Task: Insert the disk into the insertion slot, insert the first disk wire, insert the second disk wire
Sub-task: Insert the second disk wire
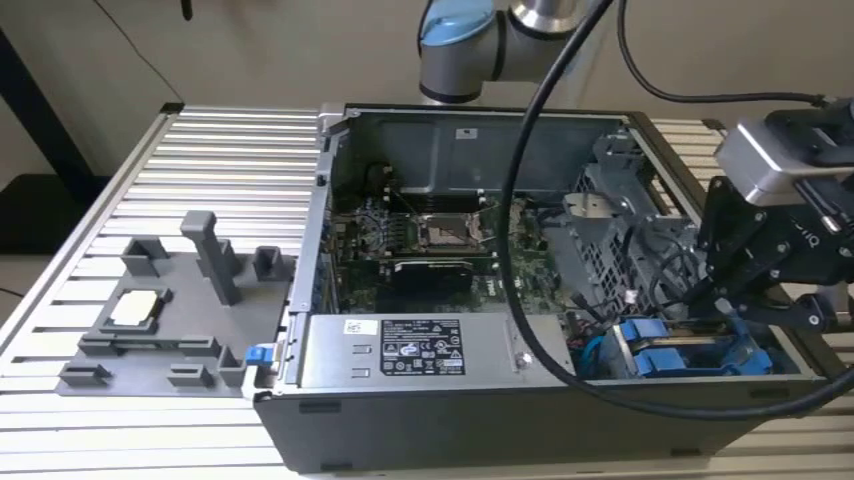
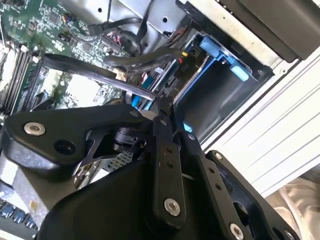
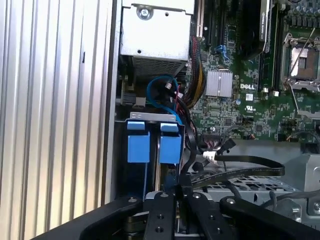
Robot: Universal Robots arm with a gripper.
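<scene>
So the gripper (image 1: 721,300) hangs over the case's front corner on the exterior view's right, fingers pinched near-shut on a flat black cable, right above the insertion slot (image 3: 150,145). Can't make out the disk there. The case (image 1: 400,420) sits on a slatted aluminium table (image 1: 214,150).

Black cables (image 3: 235,167) cross above insertion slot (image 3: 150,145).
</scene>
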